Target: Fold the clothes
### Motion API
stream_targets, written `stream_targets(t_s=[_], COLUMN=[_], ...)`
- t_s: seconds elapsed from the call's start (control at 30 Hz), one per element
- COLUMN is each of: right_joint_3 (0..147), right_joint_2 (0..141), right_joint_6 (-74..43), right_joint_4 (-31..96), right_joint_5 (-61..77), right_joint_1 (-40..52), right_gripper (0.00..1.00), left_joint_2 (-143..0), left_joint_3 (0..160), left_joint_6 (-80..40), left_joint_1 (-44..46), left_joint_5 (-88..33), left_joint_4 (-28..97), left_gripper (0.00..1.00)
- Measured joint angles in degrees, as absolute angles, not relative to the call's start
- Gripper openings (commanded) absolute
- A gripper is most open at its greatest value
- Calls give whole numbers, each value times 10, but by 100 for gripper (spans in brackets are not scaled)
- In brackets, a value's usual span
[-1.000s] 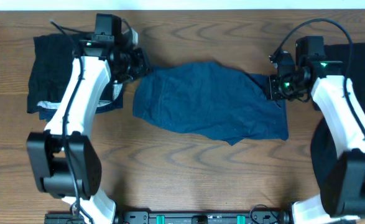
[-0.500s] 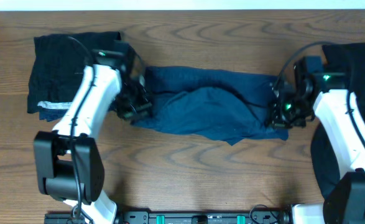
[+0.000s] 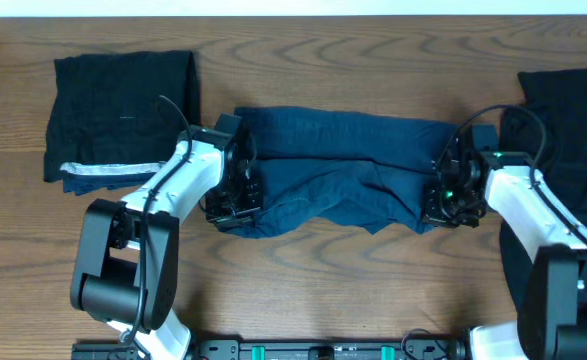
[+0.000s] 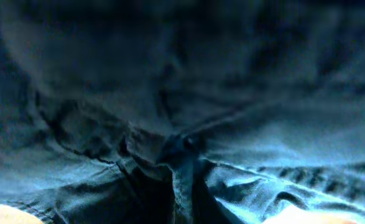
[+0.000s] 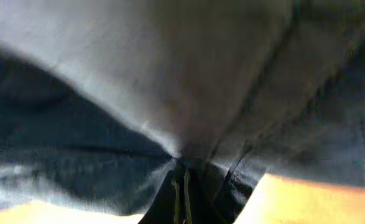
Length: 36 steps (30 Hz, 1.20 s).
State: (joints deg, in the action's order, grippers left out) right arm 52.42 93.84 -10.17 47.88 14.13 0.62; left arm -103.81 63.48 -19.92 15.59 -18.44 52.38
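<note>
Navy shorts [image 3: 343, 150] pinched at each end by left claw [image 3: 235, 203] and right claw [image 3: 441, 200].

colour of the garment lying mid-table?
Navy blue, plain: the shorts. The overhead view shows it best.

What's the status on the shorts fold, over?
Left gripper shut on navy shorts, left end. Right gripper shut on right end. Shorts doubled over mid-table. Black pile apart at left, nothing blocking.

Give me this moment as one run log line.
left gripper: shut on navy shorts | right gripper: shut on navy shorts | fold: partial
</note>
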Motion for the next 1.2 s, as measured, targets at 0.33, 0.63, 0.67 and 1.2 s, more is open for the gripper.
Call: stream_targets(t_s=[0.33, 0.63, 0.67, 1.2], right_joint_3=[520, 521, 521, 571], right_joint_2=[994, 1011, 1012, 984], right_joint_6=[-118, -129, -130, -109], right_joint_4=[371, 222, 212, 324], right_joint_5=[148, 133, 128, 117], right_joint_1=[6, 6, 6, 0], right_gripper=[1, 1, 1, 1], left_joint_2=[-1038, -1054, -1061, -1043], left_joint_3=[615, 615, 615, 637], left_joint_6=[-202, -208, -208, -197], left_joint_1=[156, 156, 156, 156], left_joint_5=[-146, -108, -105, -95], left_joint_4=[432, 267, 253, 302], left_gripper=[6, 6, 6, 6])
